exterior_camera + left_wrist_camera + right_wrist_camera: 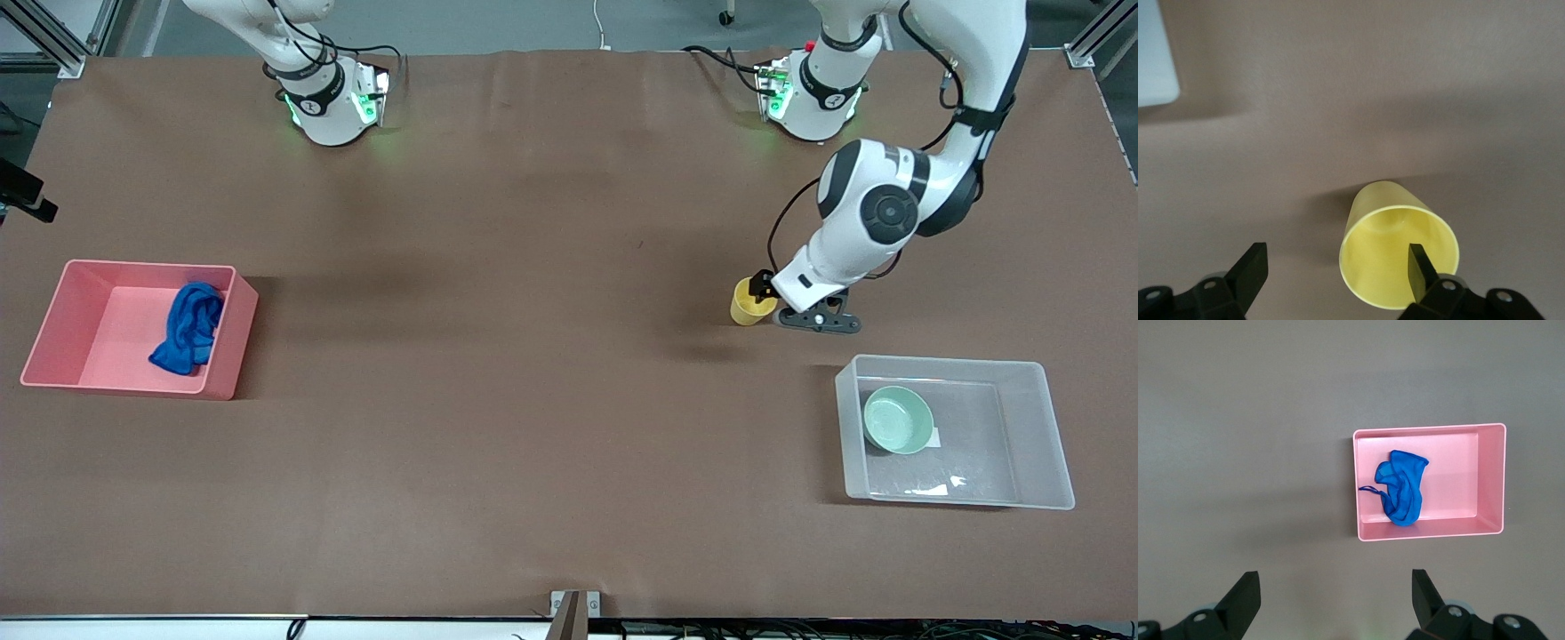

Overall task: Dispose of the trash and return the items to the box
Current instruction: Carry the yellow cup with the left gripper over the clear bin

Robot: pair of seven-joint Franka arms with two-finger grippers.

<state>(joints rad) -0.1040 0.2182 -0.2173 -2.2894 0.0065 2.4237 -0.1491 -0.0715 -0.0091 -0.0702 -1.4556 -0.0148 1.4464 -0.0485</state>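
Observation:
The yellow cup point(747, 307) stands upright on the table, farther from the front camera than the clear tub point(942, 360). My left gripper point(763, 293) is open at the cup; in the left wrist view point(1336, 267) one finger point(1418, 265) is over the cup's point(1395, 233) mouth and the other stands well outside it. The mint-green bowl point(898, 420) lies in the tub. The blue cloth point(189, 327) lies in the pink bin point(62, 311). My right arm waits near its base, its gripper point(1335, 590) open and empty, high over the table, seeing the cloth point(1403, 487) in the bin point(1458, 480).
The pink bin stands at the right arm's end of the table, the tub at the left arm's end. A corner of the tub point(1155, 60) shows in the left wrist view. A brown mat covers the table point(533, 356).

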